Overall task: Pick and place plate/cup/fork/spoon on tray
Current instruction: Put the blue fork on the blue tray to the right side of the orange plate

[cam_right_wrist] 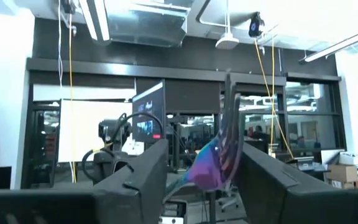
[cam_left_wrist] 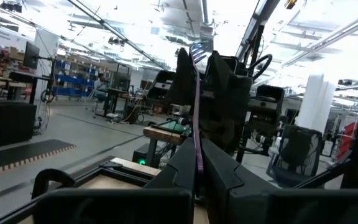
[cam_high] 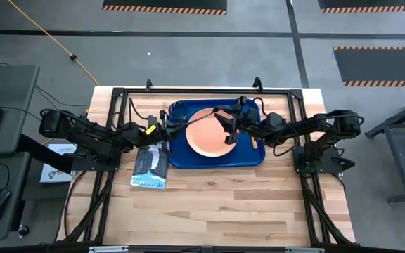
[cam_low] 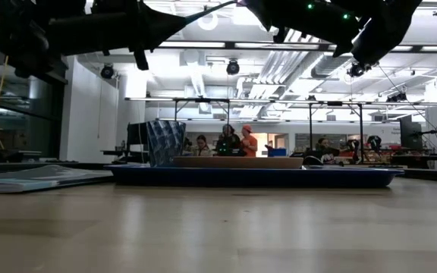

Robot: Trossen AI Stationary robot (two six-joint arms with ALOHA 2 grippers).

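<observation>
The blue tray (cam_high: 216, 159) carries the salmon plate (cam_high: 204, 137), the dark cup (cam_high: 178, 110) in its far left corner and the orange-handled spoon (cam_high: 256, 143) by its right rim. The slim fork (cam_high: 188, 117) hangs in the air above the tray's left half. My left gripper (cam_high: 159, 131) is shut on it. My right gripper (cam_right_wrist: 207, 177) stands open above the plate, its fingers on either side of the fork's tine end (cam_right_wrist: 225, 140); whether they touch it I cannot tell. My left gripper pinches the fork's handle (cam_left_wrist: 196, 155) between its two shut fingers, coming from the table's left and slanting a little upward. The fingers lie along the fork, which sticks out past their tips toward the right gripper, tines (cam_left_wrist: 197, 51) farthest out, clear of tray and plate.
A dark packet with white print (cam_high: 151, 169) lies on the table just left of the tray's near corner. The wooden tabletop (cam_high: 216, 211) stretches bare toward the near edge. People sit in the room beyond the far edge.
</observation>
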